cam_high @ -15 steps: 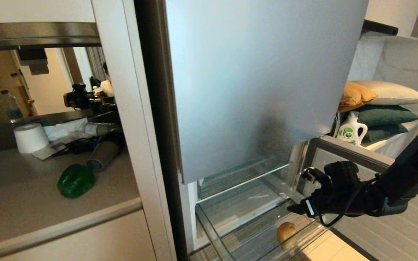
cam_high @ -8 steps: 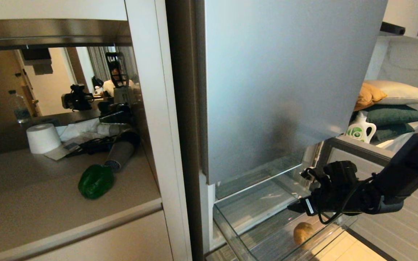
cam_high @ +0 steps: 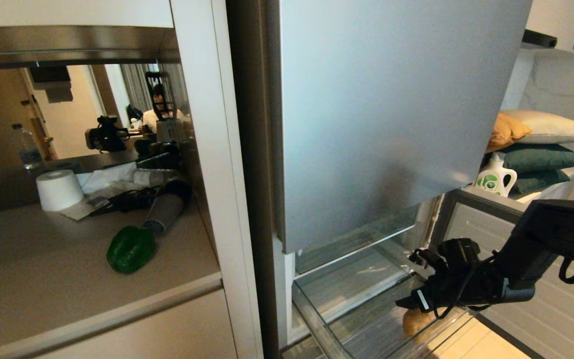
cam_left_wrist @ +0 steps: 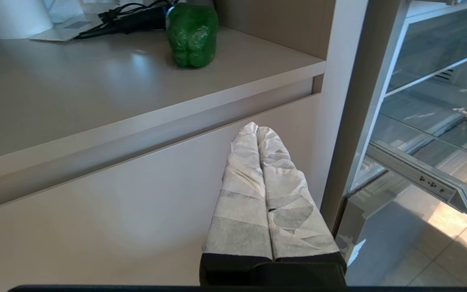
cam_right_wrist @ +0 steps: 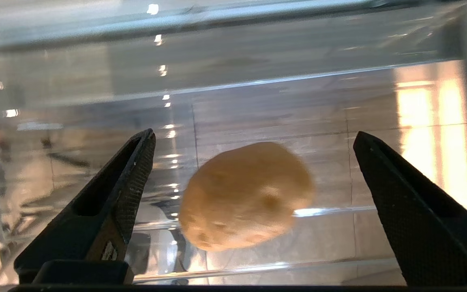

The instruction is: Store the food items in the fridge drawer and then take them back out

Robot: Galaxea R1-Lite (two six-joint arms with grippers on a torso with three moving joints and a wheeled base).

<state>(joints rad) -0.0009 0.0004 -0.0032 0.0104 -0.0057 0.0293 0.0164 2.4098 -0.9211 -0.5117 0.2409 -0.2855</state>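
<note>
Right gripper (cam_right_wrist: pixel 253 138) jaws wide, over tan potato (cam_right_wrist: pixel 246 194) in clear fridge drawer (cam_high: pixel 327 331) — 5 o'clock in head view. Green pepper (cam_high: pixel 131 248) on counter (cam_high: pixel 58 289), 9 o'clock. Left gripper (cam_left_wrist: pixel 258 129) — fingers pressed together.

the head view is dim on the counter (cam_high: pixel 43 259) side, with soft daylight washing the matte door (cam_high: pixel 391 109) and a warm sunlit patch on the floor (cam_high: pixel 471 344). the right wrist view shows glare spots and orange light through the clear drawer (cam_right_wrist: pixel 258 81), and the potato (cam_right_wrist: pixel 245 194) is slightly blurred. the left wrist view is evenly bright, with a soft sheen on the counter.
</note>
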